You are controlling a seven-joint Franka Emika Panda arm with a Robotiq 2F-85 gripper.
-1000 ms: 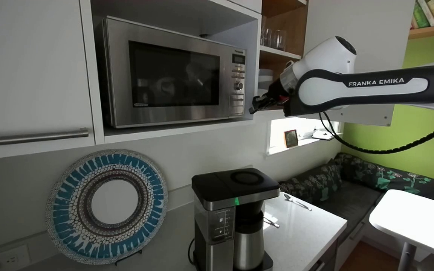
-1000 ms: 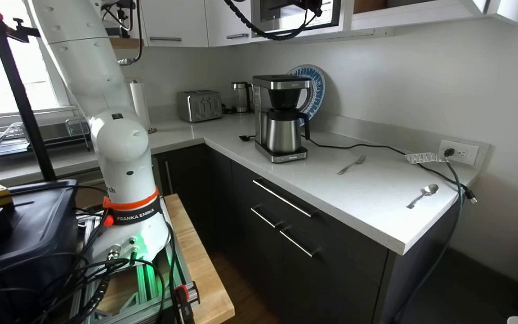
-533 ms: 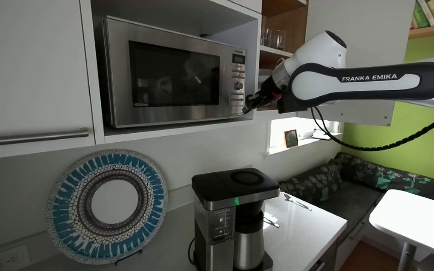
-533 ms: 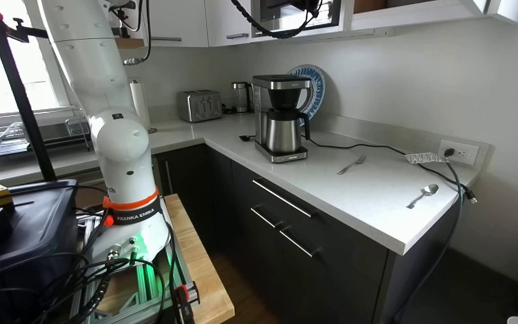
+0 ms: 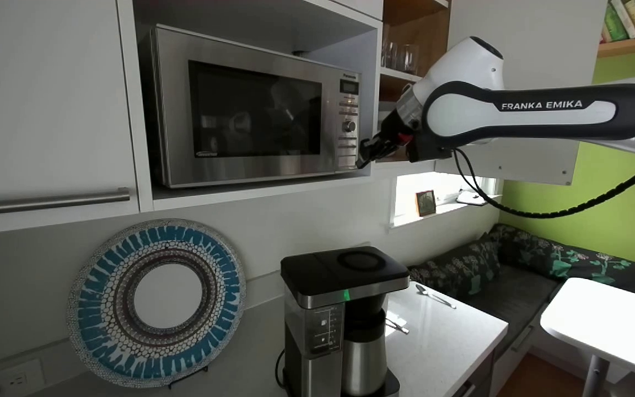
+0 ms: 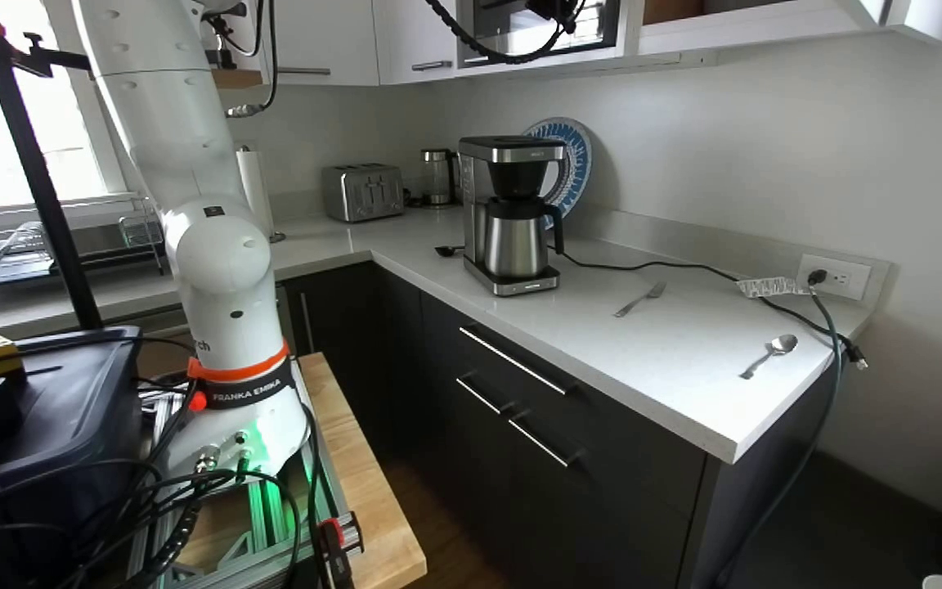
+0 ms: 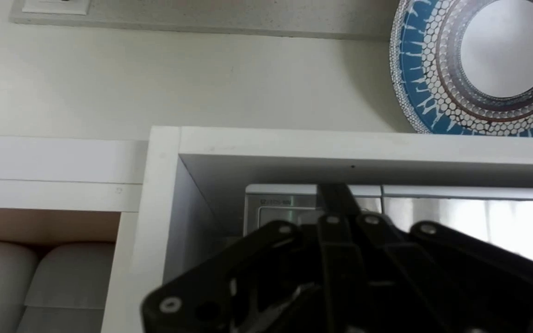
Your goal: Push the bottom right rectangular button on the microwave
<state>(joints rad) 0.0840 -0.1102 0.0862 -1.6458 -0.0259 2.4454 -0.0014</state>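
Note:
The silver microwave stands in a white wall cabinet; its dark door window faces out. Its control panel, with a dial, is on the right side, and the bottom rectangular button is at the panel's lower end. My gripper is just right of that button in an exterior view; whether it touches cannot be told. In the wrist view, which stands upside down, the gripper has its fingers together with nothing seen between them. They cover part of the button. The microwave shows only in part in an exterior view.
The cabinet's side panel and bottom edge frame the microwave closely. Open shelves with glasses are beside it. A coffee maker and a round blue-patterned plate stand below. A cable hangs under the arm.
In an exterior view my gripper has moved left to the microwave's lower right edge, mostly in the first half second. The arm has risen slightly. The microwave has not moved.

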